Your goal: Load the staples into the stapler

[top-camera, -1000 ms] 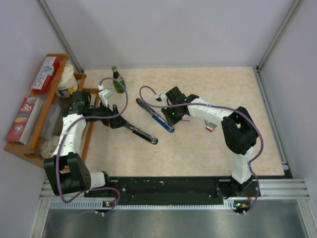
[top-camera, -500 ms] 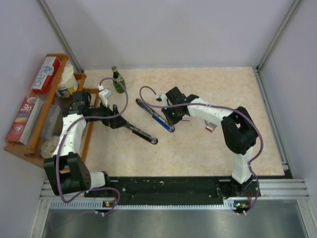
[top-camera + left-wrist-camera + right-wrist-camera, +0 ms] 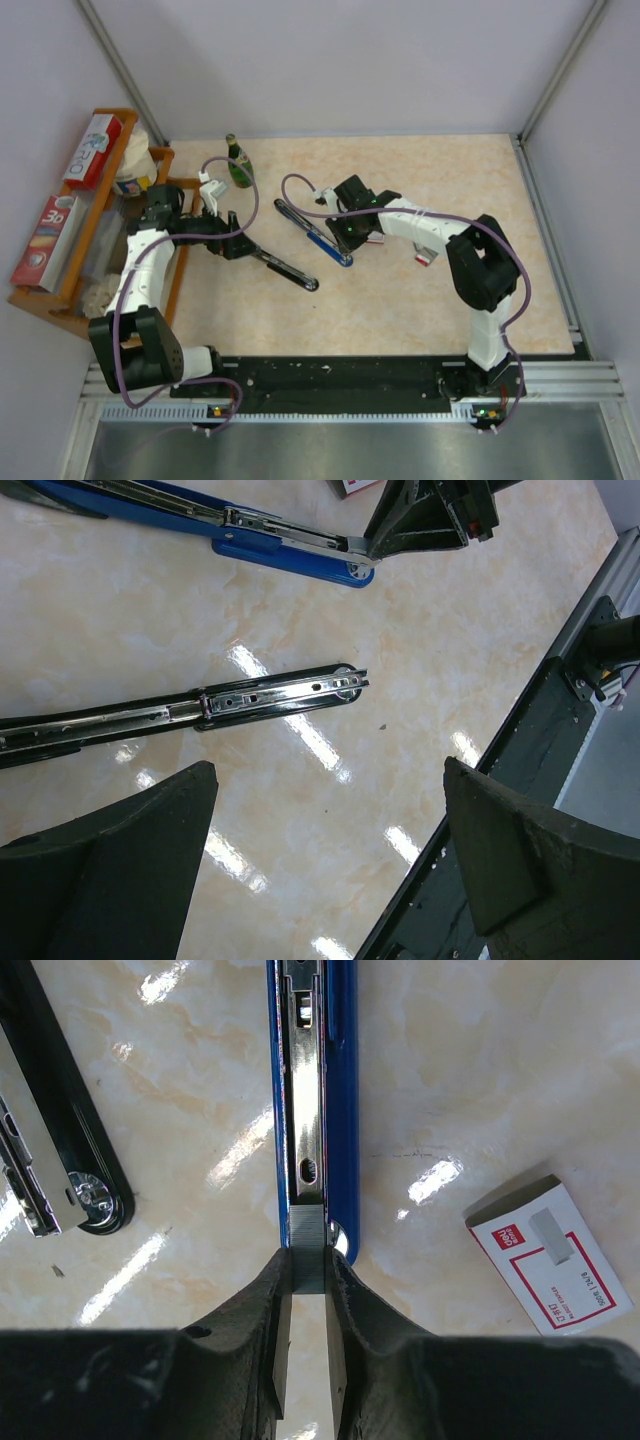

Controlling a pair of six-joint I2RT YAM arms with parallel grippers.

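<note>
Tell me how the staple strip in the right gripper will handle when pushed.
Probably light: the staple strip is tiny beside the blue stapler. Likely slippery: bare grey metal, pinched only sideways by the right gripper. May skew if jammed.

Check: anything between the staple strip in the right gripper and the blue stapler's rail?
Nothing visible. The right gripper holds the staple strip at the open end of the blue stapler's rail, in line with it. The staples box and the black stapler lie off to either side.
</note>
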